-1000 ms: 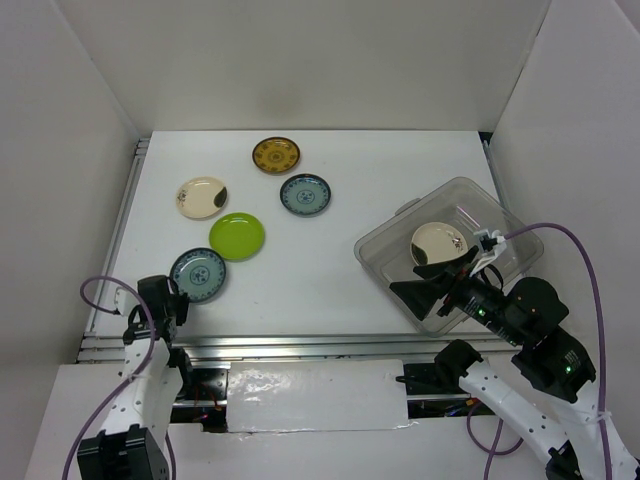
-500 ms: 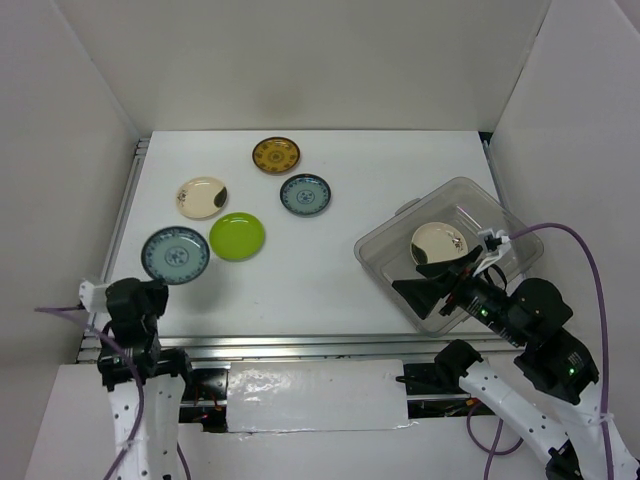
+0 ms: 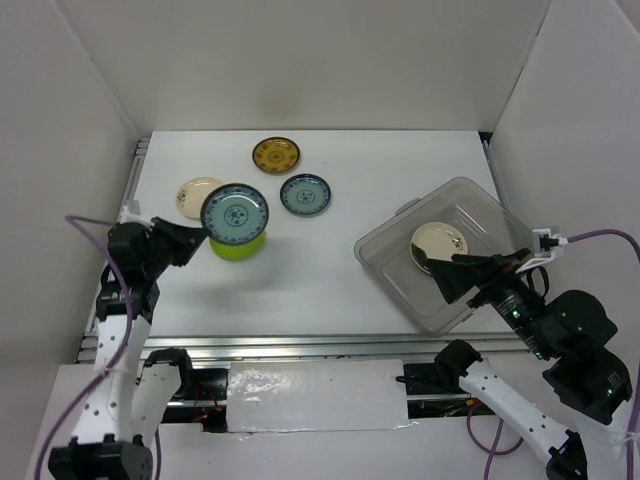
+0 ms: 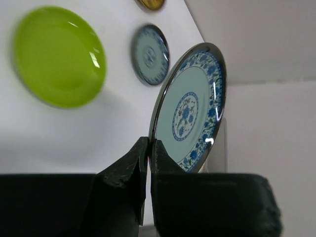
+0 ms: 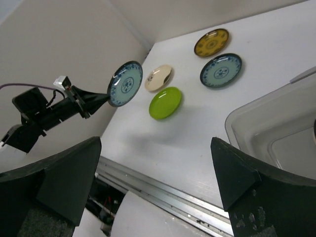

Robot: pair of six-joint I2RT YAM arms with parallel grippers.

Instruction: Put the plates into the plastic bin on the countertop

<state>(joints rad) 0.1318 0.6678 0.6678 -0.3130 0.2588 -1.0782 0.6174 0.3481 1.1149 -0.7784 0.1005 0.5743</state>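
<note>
Lift done: a second earlier the blue plate [image 3: 235, 213] lay flat near the bench's [image 3: 330, 280] left front edge. By this moment my left claw [image 3: 203, 235] was clamped on its rim, holding it tilted in the air over the green plate [image 3: 236, 251]. My right claw [image 3: 442, 278] had drawn back to the near side of the bin [image 3: 470, 200], fingers spread wide and empty. One cream plate [image 3: 440, 240] sat inside the bin. I judged the carry across still lay ahead, with four more plates waiting on the bench.
</note>
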